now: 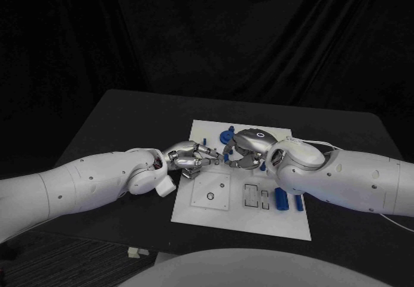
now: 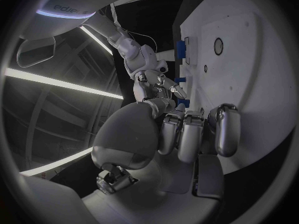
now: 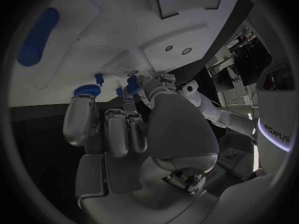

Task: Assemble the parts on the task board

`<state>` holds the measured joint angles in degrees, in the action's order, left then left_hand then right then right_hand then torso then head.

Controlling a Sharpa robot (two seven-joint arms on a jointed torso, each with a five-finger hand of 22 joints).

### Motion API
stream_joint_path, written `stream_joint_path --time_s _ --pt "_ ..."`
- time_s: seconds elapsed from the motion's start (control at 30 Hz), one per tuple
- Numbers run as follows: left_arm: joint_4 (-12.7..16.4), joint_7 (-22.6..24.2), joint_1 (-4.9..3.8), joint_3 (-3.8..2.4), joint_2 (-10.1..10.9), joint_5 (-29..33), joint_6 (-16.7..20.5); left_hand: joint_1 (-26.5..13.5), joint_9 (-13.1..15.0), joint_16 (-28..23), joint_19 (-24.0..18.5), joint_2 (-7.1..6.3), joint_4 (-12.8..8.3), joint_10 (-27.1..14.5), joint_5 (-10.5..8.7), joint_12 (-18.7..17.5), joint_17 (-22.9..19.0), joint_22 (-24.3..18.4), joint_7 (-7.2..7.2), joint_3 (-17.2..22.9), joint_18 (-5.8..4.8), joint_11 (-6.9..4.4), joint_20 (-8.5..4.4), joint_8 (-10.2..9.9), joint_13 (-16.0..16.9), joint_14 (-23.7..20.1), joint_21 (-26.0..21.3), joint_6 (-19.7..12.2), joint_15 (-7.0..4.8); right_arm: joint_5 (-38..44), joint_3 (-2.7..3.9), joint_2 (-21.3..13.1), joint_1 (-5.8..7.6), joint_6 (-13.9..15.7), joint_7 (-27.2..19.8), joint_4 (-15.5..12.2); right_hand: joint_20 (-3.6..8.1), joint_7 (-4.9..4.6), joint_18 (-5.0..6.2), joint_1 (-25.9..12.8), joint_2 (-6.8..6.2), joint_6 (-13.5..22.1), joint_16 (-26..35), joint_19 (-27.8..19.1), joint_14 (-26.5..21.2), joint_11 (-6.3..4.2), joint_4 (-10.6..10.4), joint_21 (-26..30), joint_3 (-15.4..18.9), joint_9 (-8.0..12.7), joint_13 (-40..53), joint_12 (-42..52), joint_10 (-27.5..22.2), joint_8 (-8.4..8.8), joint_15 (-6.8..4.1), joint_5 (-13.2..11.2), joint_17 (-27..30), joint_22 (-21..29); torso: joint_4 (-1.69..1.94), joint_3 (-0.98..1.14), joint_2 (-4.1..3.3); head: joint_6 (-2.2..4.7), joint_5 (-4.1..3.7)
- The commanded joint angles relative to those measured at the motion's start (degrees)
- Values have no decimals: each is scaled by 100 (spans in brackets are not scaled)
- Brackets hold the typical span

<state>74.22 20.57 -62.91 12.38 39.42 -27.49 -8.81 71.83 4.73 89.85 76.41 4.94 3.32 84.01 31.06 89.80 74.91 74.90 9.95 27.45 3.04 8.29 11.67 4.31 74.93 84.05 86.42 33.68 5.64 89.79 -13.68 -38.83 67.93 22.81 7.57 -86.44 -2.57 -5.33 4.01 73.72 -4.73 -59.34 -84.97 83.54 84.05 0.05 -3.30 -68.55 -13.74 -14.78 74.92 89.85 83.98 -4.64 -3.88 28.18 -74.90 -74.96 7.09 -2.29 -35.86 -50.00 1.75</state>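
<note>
Both hands meet over the board's middle.
The right hand (image 1: 246, 148) closes fingertips on a blue part (image 1: 226, 156) above the white board (image 1: 259, 218); grip uncertain.

"sharpa" on the robot's white body casing (image 3: 274, 129)

White rounded arm shells (image 1: 86, 179) (small dark screws), silver segmented hands (image 1: 191, 156), thin white cable.
</note>
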Motion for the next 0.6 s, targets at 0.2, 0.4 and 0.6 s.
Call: stream_joint_path --time_s 0.2,0.4,0.6 --pt "21 39 6 -7 -28 23 -136 -30 -5 15 -13 2 9 599 18 20 1509 769 297 37 -37 38 46 -2 1507 595 -24 -3 47 13 6 19 -4 3 46 -13 -20 1 17 58 2 -42 30 -24 468 34 12 22 -52 -2 1508 15 602 24 45 135 -986 -952 4 1 -2 0 -1" --pt "19 37 8 -7 -27 23 -137 -30 -5 15 -13 2 9 599 18 20 1509 769 297 37 -37 38 46 -2 1507 595 -24 -3 47 13 5 16 -4 -29 60 -10 -19 0 18 95 -1 -50 32 -25 468 33 42 24 -90 6 1508 15 602 31 44 243 -984 -952 5 -2 -6 0 -2" --pt "20 37 8 -7 -3 23 -128 -34 -13 15 -26 1 12 599 12 20 1509 763 300 38 -34 41 50 -9 1507 595 -29 -16 51 13 4 11 -5 -137 93 19 -19 0 17 98 -1 -50 31 -24 468 33 44 20 -94 7 1508 15 602 31 44 252 -985 -953 10 -3 -2 0 4"
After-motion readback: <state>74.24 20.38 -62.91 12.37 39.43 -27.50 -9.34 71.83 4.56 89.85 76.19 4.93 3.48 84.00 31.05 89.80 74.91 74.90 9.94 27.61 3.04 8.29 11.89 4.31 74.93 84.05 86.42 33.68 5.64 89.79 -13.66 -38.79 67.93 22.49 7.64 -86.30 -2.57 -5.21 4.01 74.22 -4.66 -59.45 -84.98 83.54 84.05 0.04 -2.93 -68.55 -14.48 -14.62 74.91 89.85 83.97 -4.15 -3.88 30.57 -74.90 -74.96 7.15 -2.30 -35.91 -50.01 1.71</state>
